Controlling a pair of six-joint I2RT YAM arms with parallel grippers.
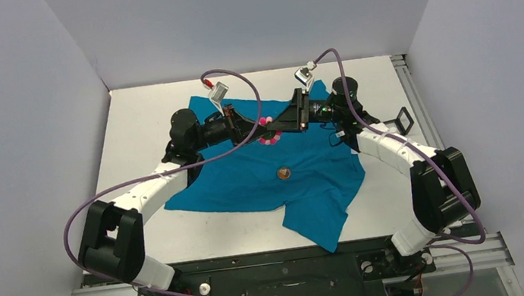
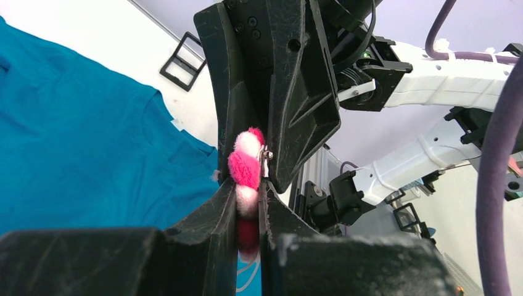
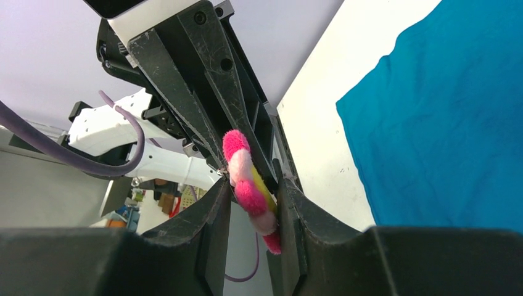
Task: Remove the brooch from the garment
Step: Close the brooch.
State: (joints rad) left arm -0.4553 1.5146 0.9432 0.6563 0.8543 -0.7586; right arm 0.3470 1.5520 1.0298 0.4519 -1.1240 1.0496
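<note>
Left gripper, top view: the left gripper point(image 1: 256, 127) reaches in from the left over the upper middle of the garment point(image 1: 247, 177), its tips meeting the right one's.
Right gripper, top view: the right gripper point(image 1: 280, 124) comes in from the right, tip to tip with the left.
Brooch, top view: the brooch point(image 1: 270, 138) shows as pink and white fuzz at the meeting point, above the teal cloth.
Garment, top view: spread flat on the white surface point(image 1: 141, 125), with a small brown thing point(image 1: 284, 173) lying on its middle.
Other, top view: a black frame point(image 1: 402, 121) stands near the right edge.

Left gripper, left wrist view: clamped tight on the lower petals of the brooch point(image 2: 243, 166).
Right gripper, left wrist view: its fingers point(image 2: 302, 111) come down from above, one on each side of the brooch's top.
Garment, left wrist view: lies off to the left, apart from the brooch.

Right gripper, right wrist view: closed on the brooch point(image 3: 250, 185), with pink petals and a yellow edge pressed between its fingers.
Left gripper, right wrist view: its fingers point(image 3: 203, 80) pinch the brooch from the far side.
Garment, right wrist view: on the right, clear of the brooch.
</note>
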